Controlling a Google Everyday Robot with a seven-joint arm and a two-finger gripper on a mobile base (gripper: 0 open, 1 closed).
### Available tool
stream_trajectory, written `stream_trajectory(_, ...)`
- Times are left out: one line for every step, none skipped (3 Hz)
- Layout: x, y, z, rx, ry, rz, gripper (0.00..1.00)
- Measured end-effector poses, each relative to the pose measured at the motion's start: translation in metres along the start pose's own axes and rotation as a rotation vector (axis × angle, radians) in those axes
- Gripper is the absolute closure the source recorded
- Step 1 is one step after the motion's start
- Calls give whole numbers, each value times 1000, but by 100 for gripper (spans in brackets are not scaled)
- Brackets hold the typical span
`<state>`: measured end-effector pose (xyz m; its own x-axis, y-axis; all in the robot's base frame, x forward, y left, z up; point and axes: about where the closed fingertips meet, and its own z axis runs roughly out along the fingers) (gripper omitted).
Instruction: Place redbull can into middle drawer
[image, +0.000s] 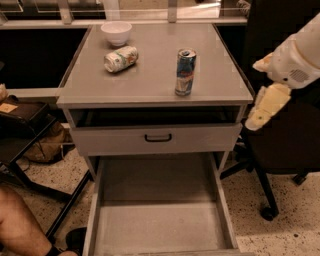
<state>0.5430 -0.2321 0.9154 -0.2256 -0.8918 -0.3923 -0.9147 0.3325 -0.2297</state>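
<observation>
The redbull can (185, 72) stands upright on the cabinet top (150, 85), right of centre and fairly near the front edge, and nothing is holding it, so I judge the step in hand to be the reach and grasp. I would bring the gripper (261, 114) in from the right at about the can's mid-height and close on the body rather than the rim, since a tall, slim can like this should tip easily if nudged near the top. I would then lift straight up before moving forward, clear of the cabinet's front edge. The can is blue and silver with a red mark on its side and a silver top; from here it looks undented, and I cannot tell whether the tab is pulled. A shorter white-and-green can (120, 58) lies on its side well to the left, with a white bowl (116, 32) behind it, both clear of my approach. The gripper hangs off the right side of the cabinet, above the top and apart from the can; it is spread open. Below the drawer front with the black handle (158, 137), the middle drawer (160, 225) is pulled out, its flat grey floor bare, so I would lower the can there gently.
</observation>
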Motion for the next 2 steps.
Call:
stream_trajectory(11, -41, 43, 38, -68, 71, 0)
stream_trajectory(11, -41, 43, 38, -68, 71, 0)
